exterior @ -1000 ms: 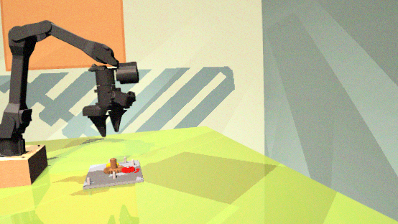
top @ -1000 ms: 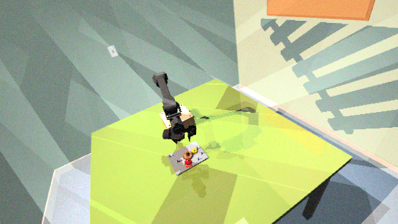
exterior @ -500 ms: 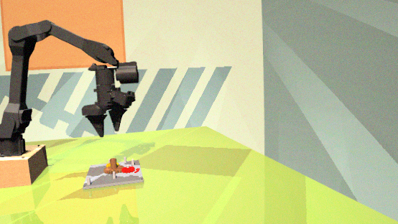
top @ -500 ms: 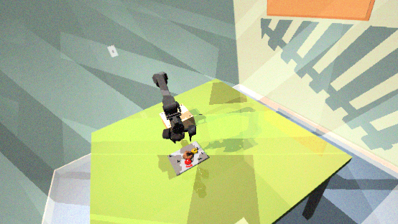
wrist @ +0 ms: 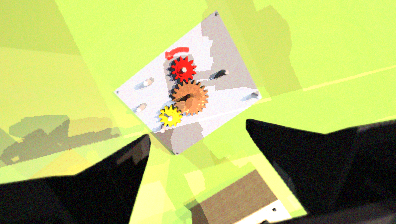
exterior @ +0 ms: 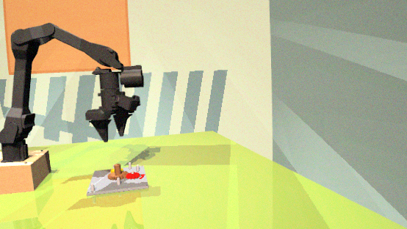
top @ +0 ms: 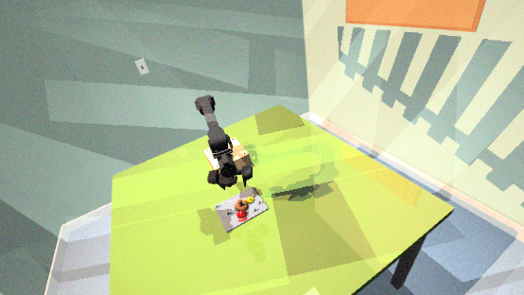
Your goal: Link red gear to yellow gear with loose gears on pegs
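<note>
The grey board [top: 227, 222] [exterior: 102, 191] [wrist: 200, 45] lies on the table. The red gear [top: 241, 215] [exterior: 132, 175] [wrist: 187, 65] and the yellow gear [top: 250, 199] [wrist: 170, 113] are on it. A brown-orange gear [top: 240, 205] [exterior: 116, 177] [wrist: 197, 98] with a tall hub lies between them. Its teeth appear to meet both in the wrist view; it looks low on the board, but I cannot tell if it is fully flat. My gripper [top: 235, 186] [exterior: 114, 139] [wrist: 198, 130] is wide open and empty, well above the board and toward the arm's base.
Several empty pegs stand on the board, among them a left peg [wrist: 146, 83] and a right peg [wrist: 253, 95]. The red arrow [wrist: 177, 50] is beside the red gear. The arm's wooden base box [exterior: 15, 177] [wrist: 240, 195] stands behind the board. No other loose gear shows.
</note>
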{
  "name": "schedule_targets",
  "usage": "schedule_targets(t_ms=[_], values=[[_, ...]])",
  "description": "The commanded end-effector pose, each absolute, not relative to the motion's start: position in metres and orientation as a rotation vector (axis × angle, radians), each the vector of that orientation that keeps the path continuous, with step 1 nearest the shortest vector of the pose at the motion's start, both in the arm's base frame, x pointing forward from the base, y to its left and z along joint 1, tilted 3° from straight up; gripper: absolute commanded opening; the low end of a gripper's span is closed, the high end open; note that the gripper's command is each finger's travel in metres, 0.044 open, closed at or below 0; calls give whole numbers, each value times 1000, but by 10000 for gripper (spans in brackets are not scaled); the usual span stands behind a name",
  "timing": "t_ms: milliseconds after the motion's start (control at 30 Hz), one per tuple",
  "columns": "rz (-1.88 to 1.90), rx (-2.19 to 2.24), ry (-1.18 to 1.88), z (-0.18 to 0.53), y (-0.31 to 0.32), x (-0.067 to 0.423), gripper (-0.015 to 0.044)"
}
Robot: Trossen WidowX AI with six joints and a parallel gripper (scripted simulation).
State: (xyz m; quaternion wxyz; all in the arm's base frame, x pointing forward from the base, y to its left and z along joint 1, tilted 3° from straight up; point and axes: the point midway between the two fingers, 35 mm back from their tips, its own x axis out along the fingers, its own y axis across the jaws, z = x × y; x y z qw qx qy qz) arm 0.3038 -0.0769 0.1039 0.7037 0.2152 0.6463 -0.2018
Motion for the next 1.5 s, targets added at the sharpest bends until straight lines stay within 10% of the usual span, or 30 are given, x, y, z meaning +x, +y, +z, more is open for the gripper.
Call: schedule_targets(t_ms=[0, 500, 1200, 1467], values=[[-447, 477, 1439, 104, -77, 303, 440], [-445, 479, 1437, 106, -66, 306, 440], [-431, 498, 1455, 138, 206, 230, 440], [-430, 498, 1455, 141, 221, 216, 440]])
